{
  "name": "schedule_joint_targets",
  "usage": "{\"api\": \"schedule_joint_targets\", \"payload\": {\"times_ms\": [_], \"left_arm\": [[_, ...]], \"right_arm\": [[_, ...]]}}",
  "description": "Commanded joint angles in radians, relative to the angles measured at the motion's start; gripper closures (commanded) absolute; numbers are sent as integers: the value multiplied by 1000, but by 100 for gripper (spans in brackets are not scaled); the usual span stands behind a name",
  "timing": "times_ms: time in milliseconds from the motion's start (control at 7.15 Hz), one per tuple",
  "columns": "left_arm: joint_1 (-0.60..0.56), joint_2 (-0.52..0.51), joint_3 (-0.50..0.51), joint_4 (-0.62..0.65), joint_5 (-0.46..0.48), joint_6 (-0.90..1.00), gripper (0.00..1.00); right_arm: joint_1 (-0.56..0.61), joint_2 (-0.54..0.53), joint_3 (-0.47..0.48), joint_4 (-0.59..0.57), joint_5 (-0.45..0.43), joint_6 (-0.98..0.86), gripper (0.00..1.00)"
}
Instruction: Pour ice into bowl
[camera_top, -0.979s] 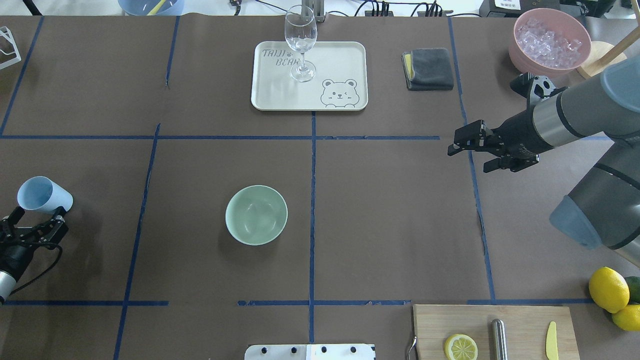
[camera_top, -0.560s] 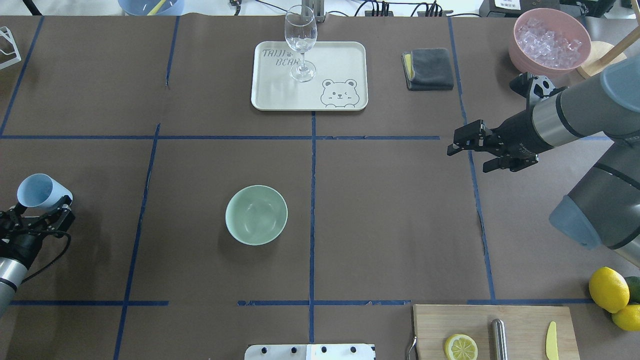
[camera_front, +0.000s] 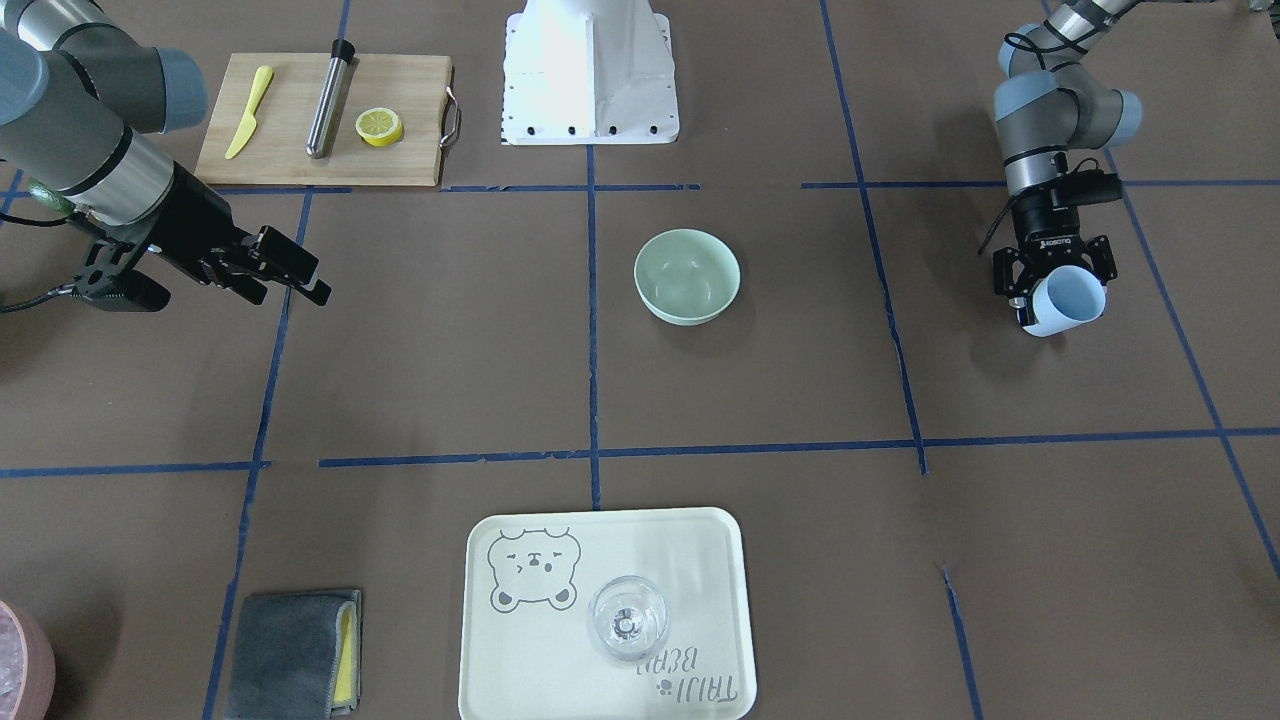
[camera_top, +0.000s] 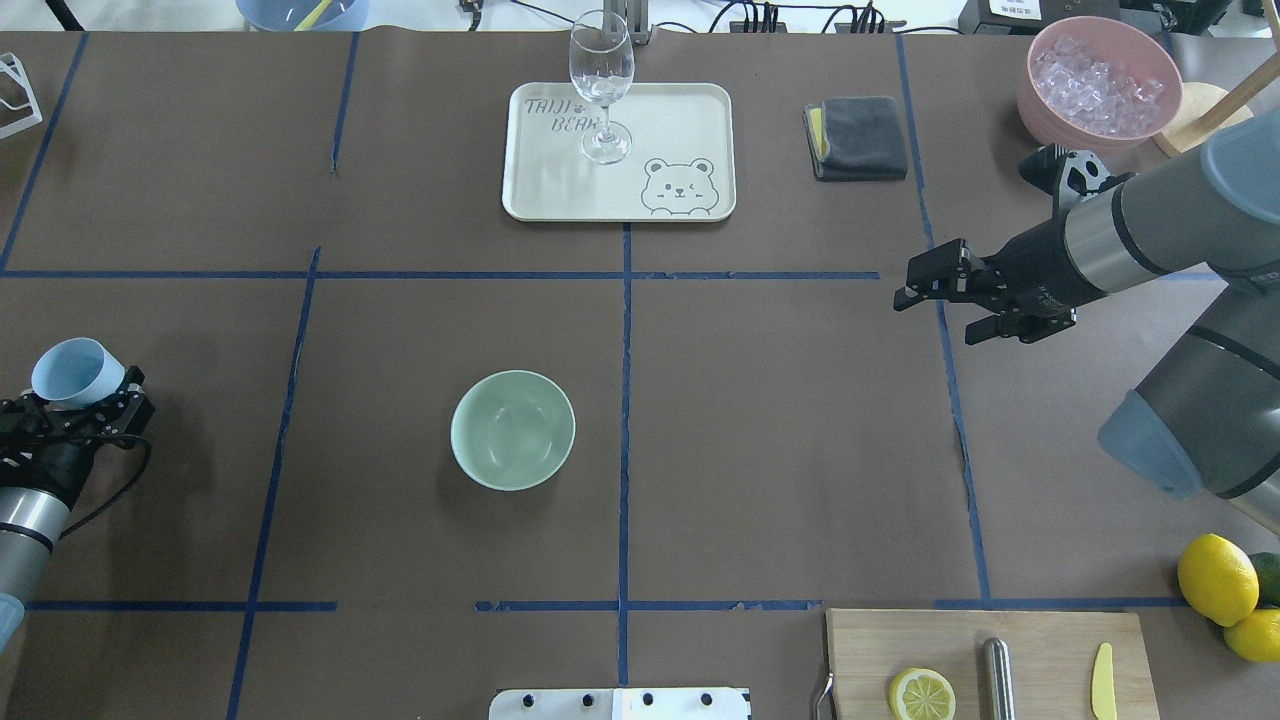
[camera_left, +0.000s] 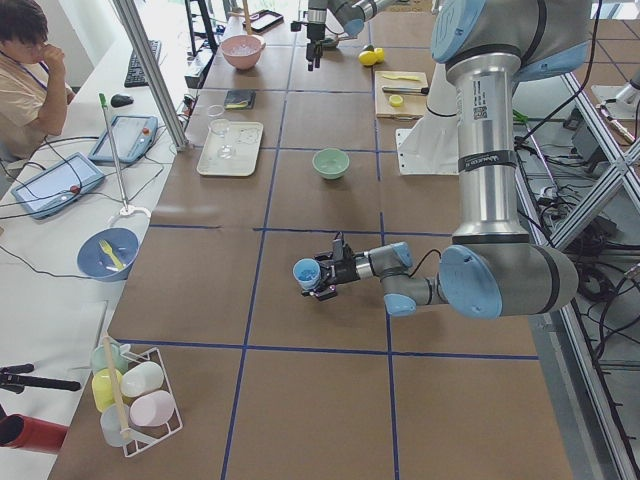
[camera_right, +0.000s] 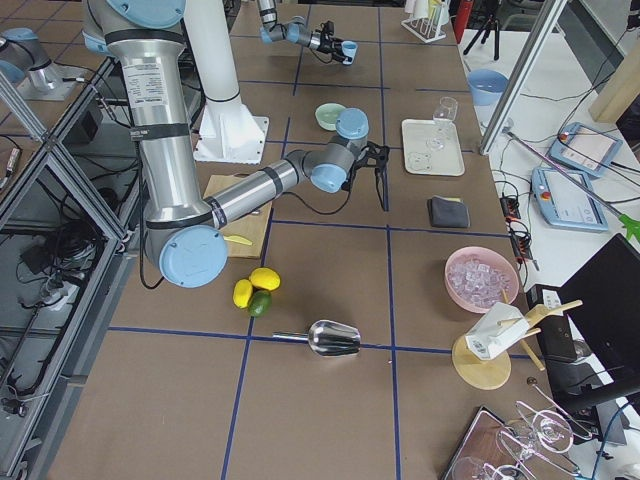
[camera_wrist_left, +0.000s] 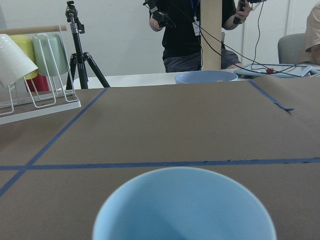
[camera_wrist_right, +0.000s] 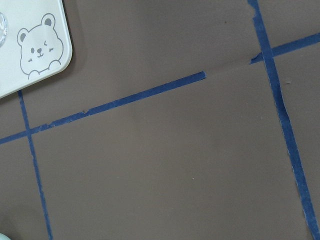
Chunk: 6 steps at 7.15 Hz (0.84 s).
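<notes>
The mint-green bowl (camera_top: 513, 430) stands near the table's middle; it also shows in the front view (camera_front: 687, 276). Its bottom is bare. My left gripper (camera_top: 78, 408) is open around a pale blue cup (camera_top: 76, 370) at the table's far left, well apart from the bowl. The cup (camera_front: 1068, 300) is tilted, and what shows of its inside in the left wrist view (camera_wrist_left: 185, 205) looks empty. My right gripper (camera_top: 935, 318) is open and empty, hovering right of centre (camera_front: 295, 298).
A pink container (camera_top: 1100, 80) of pale cubes stands at the far right corner. A tray (camera_top: 690, 110) holds a wine glass (camera_top: 602, 85). A grey cloth (camera_top: 858, 137) lies beside it. A cutting board (camera_top: 1040, 640) holds a lemon half, a knife and a metal cylinder; lemons (camera_top: 1217, 578) lie alongside.
My left gripper has moved a little forward. The right arm has barely moved.
</notes>
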Motion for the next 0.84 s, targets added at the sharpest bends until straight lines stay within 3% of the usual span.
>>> {"api": "schedule_joint_targets", "payload": {"times_ms": [0,140,280,700], "left_arm": [[-9,-18,4,0,-1,6,25],[-13,-26,1,-9,-14,50,90],[-30,-27,-13,-26,-21,134,100],[-50,-61,-210,-100,-18,532,100]], "right_arm": [[0,2,0,0,-1,0,0],[0,3,0,0,0,0,0],[0,5,0,0,-1,0,0],[-3,8,8,0,-1,9,0]]}}
